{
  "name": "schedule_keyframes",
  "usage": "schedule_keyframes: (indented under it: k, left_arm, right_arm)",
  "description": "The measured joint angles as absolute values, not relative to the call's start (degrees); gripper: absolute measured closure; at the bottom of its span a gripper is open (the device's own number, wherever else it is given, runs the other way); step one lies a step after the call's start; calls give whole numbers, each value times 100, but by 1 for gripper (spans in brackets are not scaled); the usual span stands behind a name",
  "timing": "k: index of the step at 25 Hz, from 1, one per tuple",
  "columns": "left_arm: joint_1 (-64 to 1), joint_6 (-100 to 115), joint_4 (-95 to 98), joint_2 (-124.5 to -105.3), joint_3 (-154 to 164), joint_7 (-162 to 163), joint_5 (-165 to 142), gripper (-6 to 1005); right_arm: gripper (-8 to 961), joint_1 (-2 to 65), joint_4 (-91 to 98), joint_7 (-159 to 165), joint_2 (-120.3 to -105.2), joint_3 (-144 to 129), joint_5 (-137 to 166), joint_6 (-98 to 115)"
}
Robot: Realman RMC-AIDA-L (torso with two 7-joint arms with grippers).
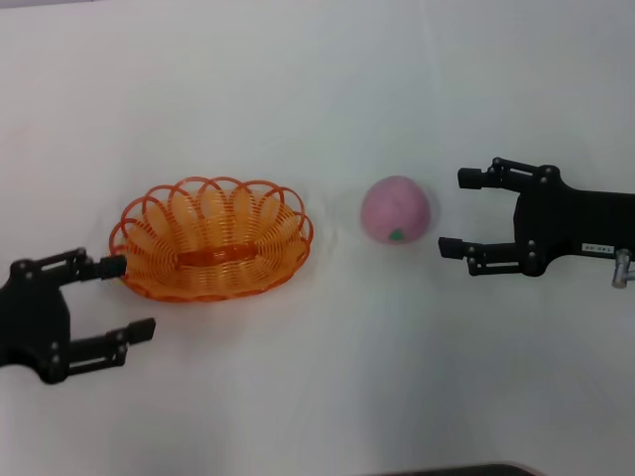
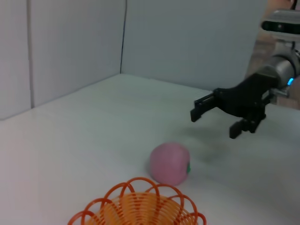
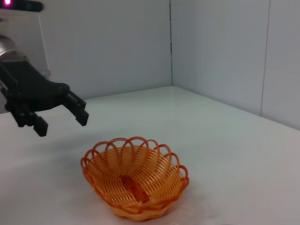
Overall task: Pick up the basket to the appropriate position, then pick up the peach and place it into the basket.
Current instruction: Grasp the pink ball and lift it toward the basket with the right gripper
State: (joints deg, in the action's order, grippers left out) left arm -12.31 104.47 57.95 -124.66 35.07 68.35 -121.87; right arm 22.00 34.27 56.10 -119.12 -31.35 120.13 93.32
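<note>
The empty orange wire basket stands on the white table, left of centre. To its right, clear of it, the pink peach rests with its green spot facing me. My left gripper is open just off the basket's left end, one fingertip close to the rim. In the right wrist view the left gripper hovers above the table, apart from the basket. My right gripper is open just right of the peach, holding nothing. The left wrist view shows the right gripper beyond the peach and the basket rim.
The white table extends all around the objects. White wall panels enclose its far sides in the wrist views. A dark edge shows at the near side of the table.
</note>
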Motion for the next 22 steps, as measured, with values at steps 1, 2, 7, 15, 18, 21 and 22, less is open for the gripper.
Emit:
schedule_keyframes:
  k: [1, 2, 7, 15, 18, 21, 22]
  left_arm:
    - [-1186, 10449, 5687, -12465, 3428, 6678, -12184, 241]
    - [-1159, 10451, 5588, -12465, 3354, 6594, -12186, 241]
    - [-1031, 10456, 5351, -12463, 3192, 6474, -12219, 239]
    - [-973, 9847, 4861, -12462, 3180, 6340, -12307, 237]
    - [-939, 9753, 4771, -12463, 3179, 6302, -12312, 238]
    - [-884, 9741, 4772, -12463, 3176, 6299, -12315, 239]
    - [-874, 9747, 4775, -12463, 3176, 6298, -12315, 240]
  right_arm:
    - [18, 2198, 3425, 5607, -11915, -3135, 12012, 9330]
    - [17, 2194, 3425, 5600, -11917, -3132, 12012, 9329]
    - [17, 2180, 3425, 5607, -11925, -3085, 12009, 9335]
    - [17, 2172, 3424, 5601, -11921, -3053, 12005, 9325]
    - [17, 2166, 3424, 5616, -11923, -3039, 12005, 9331]
    - [17, 2161, 3424, 5624, -11925, -2998, 12005, 9334]
    - [16, 2162, 3425, 5644, -11926, -2983, 12005, 9337]
